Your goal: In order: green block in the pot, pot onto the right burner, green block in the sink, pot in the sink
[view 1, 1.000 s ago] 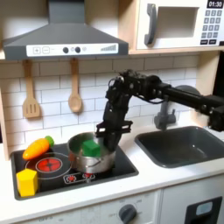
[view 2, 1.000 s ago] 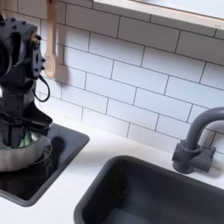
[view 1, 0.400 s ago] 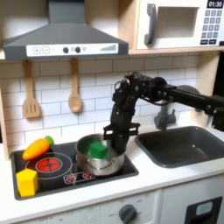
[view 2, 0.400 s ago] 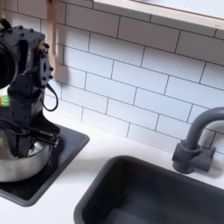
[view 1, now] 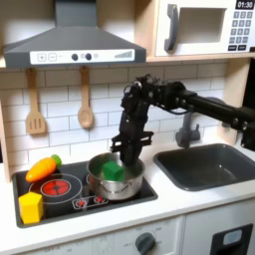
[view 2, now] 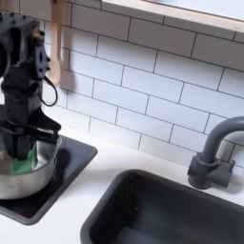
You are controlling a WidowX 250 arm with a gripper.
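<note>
The shiny steel pot (view 1: 116, 179) (view 2: 23, 177) stands on the right half of the black cooktop (view 1: 145, 189) and covers the right burner. The green block (view 1: 112, 171) (view 2: 20, 162) lies inside the pot. My gripper (view 1: 126, 155) (view 2: 26, 145) points down over the pot's right part, just right of the block. Its fingers are nearly closed and hold nothing. The dark grey sink (view 1: 206, 165) (view 2: 162, 215) lies in the white counter, right of the cooktop in both exterior views.
In the first exterior view a carrot (view 1: 42, 167) and a yellow block (view 1: 31, 206) sit at the cooktop's left by the red left burner (view 1: 58, 186). The faucet (view 1: 187, 129) (view 2: 214, 152) rises behind the sink. A wooden spatula (view 1: 36, 110) and spoon (view 1: 86, 105) hang on the tiled wall.
The pot slid to the right in the first exterior view, then stopped. My gripper has left the pot's right rim and moved back over its right part, just right of the green block.
</note>
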